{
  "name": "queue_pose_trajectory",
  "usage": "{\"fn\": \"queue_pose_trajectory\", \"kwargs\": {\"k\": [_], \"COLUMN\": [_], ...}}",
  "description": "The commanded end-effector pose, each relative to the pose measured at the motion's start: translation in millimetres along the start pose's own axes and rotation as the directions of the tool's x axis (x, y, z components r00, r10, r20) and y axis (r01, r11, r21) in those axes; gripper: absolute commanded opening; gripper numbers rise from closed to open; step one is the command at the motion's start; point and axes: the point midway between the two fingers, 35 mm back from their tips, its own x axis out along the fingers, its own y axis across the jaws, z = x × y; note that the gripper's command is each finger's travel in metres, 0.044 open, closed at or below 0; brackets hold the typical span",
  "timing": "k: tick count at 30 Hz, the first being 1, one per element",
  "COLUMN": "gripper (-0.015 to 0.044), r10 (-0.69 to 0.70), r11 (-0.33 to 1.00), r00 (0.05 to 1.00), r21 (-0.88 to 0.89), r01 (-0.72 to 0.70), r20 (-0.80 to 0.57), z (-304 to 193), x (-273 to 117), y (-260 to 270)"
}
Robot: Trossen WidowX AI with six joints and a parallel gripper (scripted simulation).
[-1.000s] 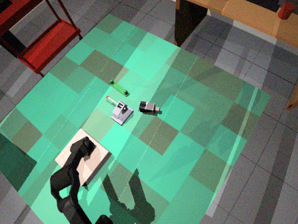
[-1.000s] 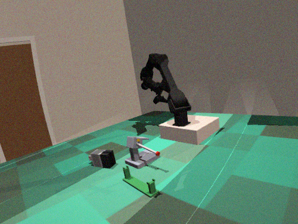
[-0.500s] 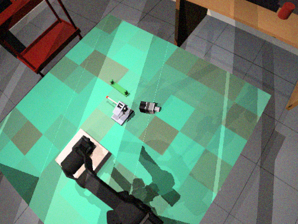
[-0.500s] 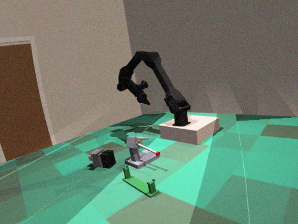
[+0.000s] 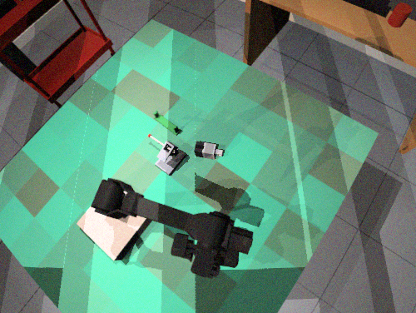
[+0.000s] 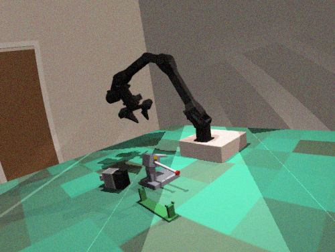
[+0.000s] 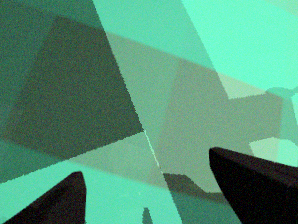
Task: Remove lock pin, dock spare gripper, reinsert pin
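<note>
The grey mount [image 5: 165, 165] [image 6: 151, 172] stands on the table, its socket at the top. The lock pin [image 5: 156, 140] [image 6: 166, 167], a white shaft with a red end, sits through the socket and sticks out to one side. The spare gripper [image 5: 210, 151] [image 6: 109, 178], a grey and black block with a pale spigot, lies on the table beside the mount. My gripper [image 6: 142, 120] [image 7: 147, 168] is open and empty, high above the table and away from the mount and the spare gripper. In the top view its fingers cannot be made out under the arm.
A green rack [image 5: 167, 123] [image 6: 155, 208] with two upright ends stands near the mount, on the pin's side. The arm's pale base block [image 5: 110, 233] [image 6: 201, 151] is on the table. A red cart [image 5: 68, 62] and a wooden desk [image 5: 333, 31] stand beyond the table.
</note>
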Motion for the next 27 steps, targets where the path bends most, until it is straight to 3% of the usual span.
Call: {"fn": "queue_pose_trajectory", "kwargs": {"k": [1,7,15,21,27], "gripper": [0.03,0.03,0.03,0.03,0.03], "r10": [0.063,0.143,0.222,0.258,0.273], "r11": [0.946,0.71,0.182,-0.268,-0.66], "r00": [0.998,0.987,0.962,0.94,0.917], "r21": [-0.317,-0.687,-0.963,-0.951,-0.75], "r01": [-0.07,-0.156,-0.198,-0.152,-0.042], "r20": [-0.03,-0.077,-0.156,-0.223,-0.291], "z": [-41,-97,-168,-218,-262], "x": [-24,-58,-98,-124,-145], "y": [4,1,-20,-49,-86]}}
